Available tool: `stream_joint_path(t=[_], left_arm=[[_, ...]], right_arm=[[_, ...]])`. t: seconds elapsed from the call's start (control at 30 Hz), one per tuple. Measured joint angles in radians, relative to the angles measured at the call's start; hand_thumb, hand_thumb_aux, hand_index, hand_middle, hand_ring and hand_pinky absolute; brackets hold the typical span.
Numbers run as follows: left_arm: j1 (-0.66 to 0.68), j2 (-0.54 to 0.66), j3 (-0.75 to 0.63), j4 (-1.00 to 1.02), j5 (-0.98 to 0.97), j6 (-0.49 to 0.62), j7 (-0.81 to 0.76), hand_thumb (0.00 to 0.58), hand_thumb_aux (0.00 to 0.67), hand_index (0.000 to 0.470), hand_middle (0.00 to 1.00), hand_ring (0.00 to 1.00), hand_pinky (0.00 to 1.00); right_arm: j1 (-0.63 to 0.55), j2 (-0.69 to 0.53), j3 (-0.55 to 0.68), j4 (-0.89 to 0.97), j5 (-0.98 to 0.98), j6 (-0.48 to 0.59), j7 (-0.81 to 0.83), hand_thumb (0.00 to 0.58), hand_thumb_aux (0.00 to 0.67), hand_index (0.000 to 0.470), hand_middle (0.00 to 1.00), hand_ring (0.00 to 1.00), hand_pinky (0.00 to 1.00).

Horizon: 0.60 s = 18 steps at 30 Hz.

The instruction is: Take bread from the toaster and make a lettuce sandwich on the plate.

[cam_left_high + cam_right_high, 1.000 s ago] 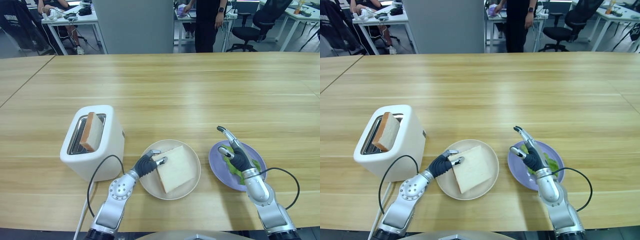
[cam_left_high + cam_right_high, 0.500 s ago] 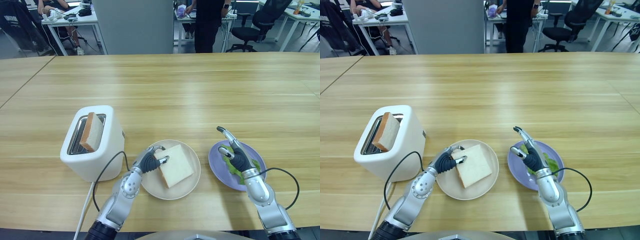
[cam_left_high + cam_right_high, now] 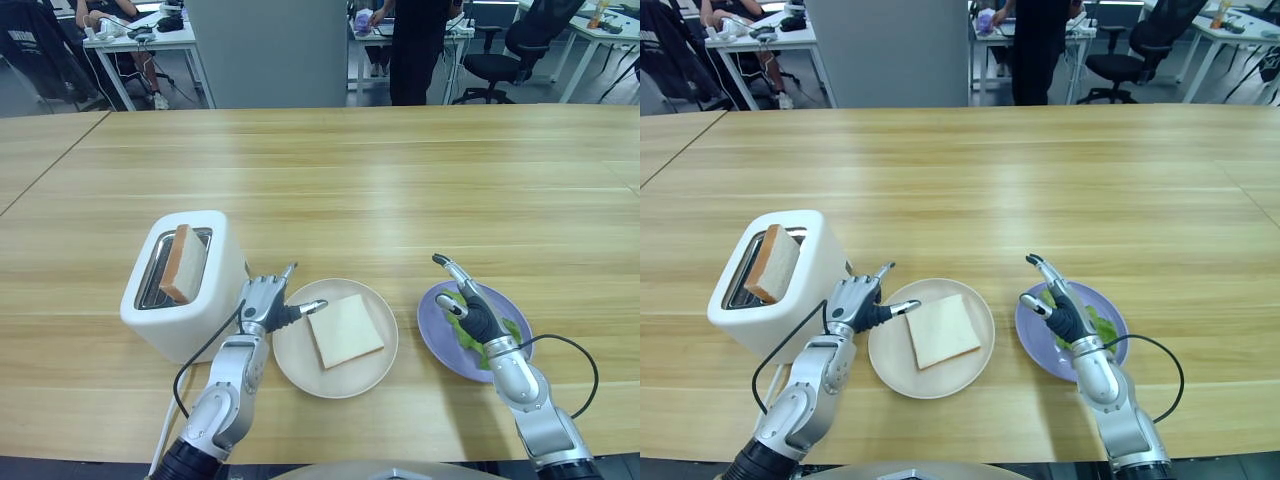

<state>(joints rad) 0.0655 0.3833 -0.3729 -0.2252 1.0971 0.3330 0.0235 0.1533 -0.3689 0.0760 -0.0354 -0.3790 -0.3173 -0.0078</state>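
One bread slice [image 3: 344, 330] lies flat on the beige plate [image 3: 295, 362], lower centre; a second slice [image 3: 184, 263] stands in the toaster [image 3: 215, 285] (lower left). The left hand [image 3: 262, 303], spread and empty, sits between them; the right hand [image 3: 470, 312], unclenched, hovers over the lettuce [image 3: 508, 330]. A shallow pinch there could tear leaves or drop them short.

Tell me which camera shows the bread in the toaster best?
The right eye view: the bread slice leans in the toaster slot with more of its broad face showing. The left eye view shows the same slice more edge-on.
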Motion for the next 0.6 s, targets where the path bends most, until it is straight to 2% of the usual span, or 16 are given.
stream_joint_path(t=[0.1, 0.17, 0.23, 0.37, 0.47, 0.5, 0.6], left_arm=[[0.004, -0.019, 0.007, -0.041, 0.005, 0.000, -0.003, 0.000, 0.000, 0.000, 0.50, 0.50, 0.50], [0.023, -0.084, 0.046, -0.077, -0.088, -0.032, 0.016, 0.000, 0.000, 0.000, 0.45, 0.45, 0.45], [0.052, -0.162, 0.075, -0.106, -0.217, -0.087, 0.045, 0.000, 0.000, 0.000, 0.42, 0.42, 0.42], [0.101, -0.227, 0.104, -0.111, -0.370, -0.173, 0.081, 0.000, 0.000, 0.000, 0.36, 0.36, 0.36], [0.124, -0.230, 0.132, -0.101, -0.408, -0.207, 0.114, 0.000, 0.000, 0.000, 0.35, 0.35, 0.35], [0.135, -0.230, 0.148, -0.096, -0.410, -0.214, 0.129, 0.000, 0.000, 0.000, 0.35, 0.35, 0.35], [0.155, -0.227, 0.170, -0.087, -0.411, -0.218, 0.153, 0.000, 0.000, 0.000, 0.35, 0.35, 0.35]], right_arm=[[-0.026, -0.039, -0.002, 0.006, -0.020, -0.003, 0.003, 0.000, 0.000, 0.000, 0.00, 0.00, 0.00], [-0.065, -0.130, -0.006, 0.035, -0.069, -0.032, 0.002, 0.000, 0.000, 0.000, 0.00, 0.00, 0.00], [-0.142, -0.245, -0.033, 0.140, -0.103, -0.066, -0.004, 0.000, 0.000, 0.000, 0.00, 0.00, 0.00], [-0.246, -0.387, -0.041, 0.334, -0.191, -0.152, -0.081, 0.000, 0.000, 0.000, 0.00, 0.00, 0.00], [-0.323, -0.481, 0.032, 0.497, -0.347, -0.249, -0.232, 0.000, 0.000, 0.000, 0.00, 0.00, 0.00], [-0.359, -0.515, 0.081, 0.564, -0.433, -0.278, -0.333, 0.000, 0.000, 0.000, 0.00, 0.00, 0.00], [-0.414, -0.580, 0.208, 0.706, -0.620, -0.314, -0.551, 0.000, 0.000, 0.000, 0.00, 0.00, 0.00]])
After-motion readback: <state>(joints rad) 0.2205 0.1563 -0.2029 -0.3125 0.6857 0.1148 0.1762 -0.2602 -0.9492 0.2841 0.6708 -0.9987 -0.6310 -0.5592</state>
